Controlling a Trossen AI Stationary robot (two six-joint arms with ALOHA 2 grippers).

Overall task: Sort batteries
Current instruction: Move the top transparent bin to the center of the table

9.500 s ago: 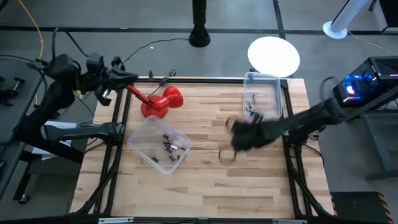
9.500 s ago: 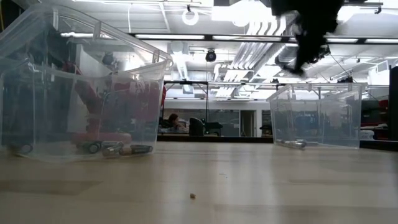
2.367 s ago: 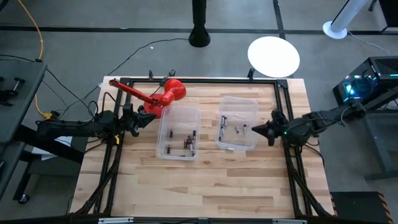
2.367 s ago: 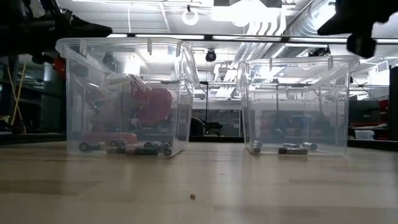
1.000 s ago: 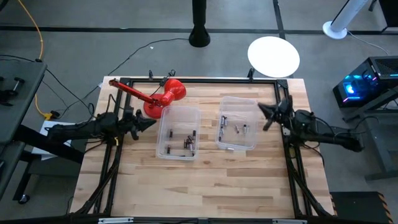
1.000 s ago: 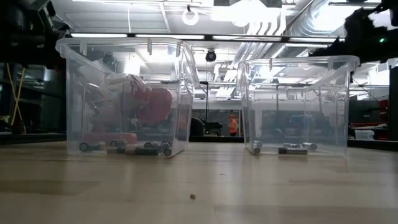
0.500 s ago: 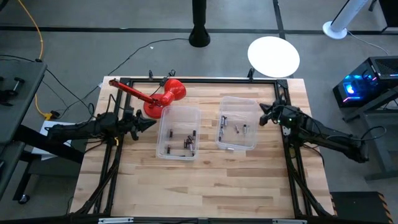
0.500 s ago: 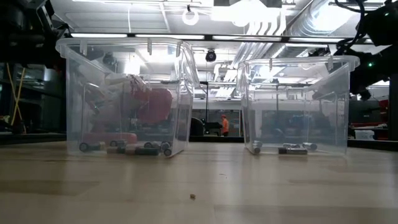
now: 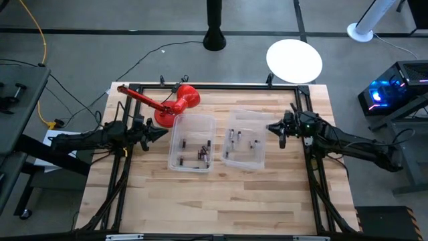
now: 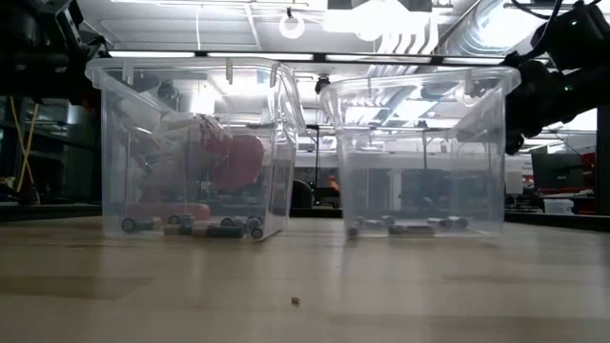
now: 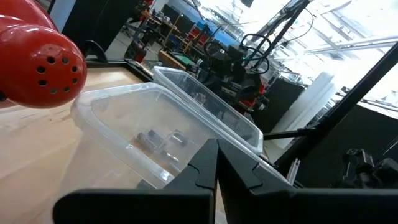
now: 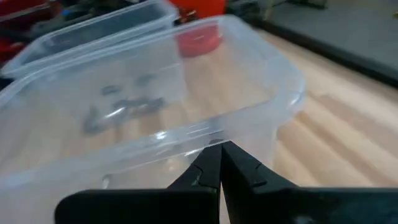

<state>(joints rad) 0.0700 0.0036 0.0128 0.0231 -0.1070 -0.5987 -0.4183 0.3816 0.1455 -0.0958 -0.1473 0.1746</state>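
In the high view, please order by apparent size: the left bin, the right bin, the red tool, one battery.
1. Left bin and right bin: they look alike, so no ranking between them.
2. Red tool.
3. One battery, by far the smallest.

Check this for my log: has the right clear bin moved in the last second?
Yes. The right bin has slid toward the left bin, narrowing the gap, with the shut right pincer at its outer wall.

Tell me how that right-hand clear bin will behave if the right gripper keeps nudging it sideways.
The right bin looks thin-walled and nearly empty, so it probably slides easily on the bare wood. The shut right gripper sits near the rim, so it may tip. The batteries inside would likely roll.
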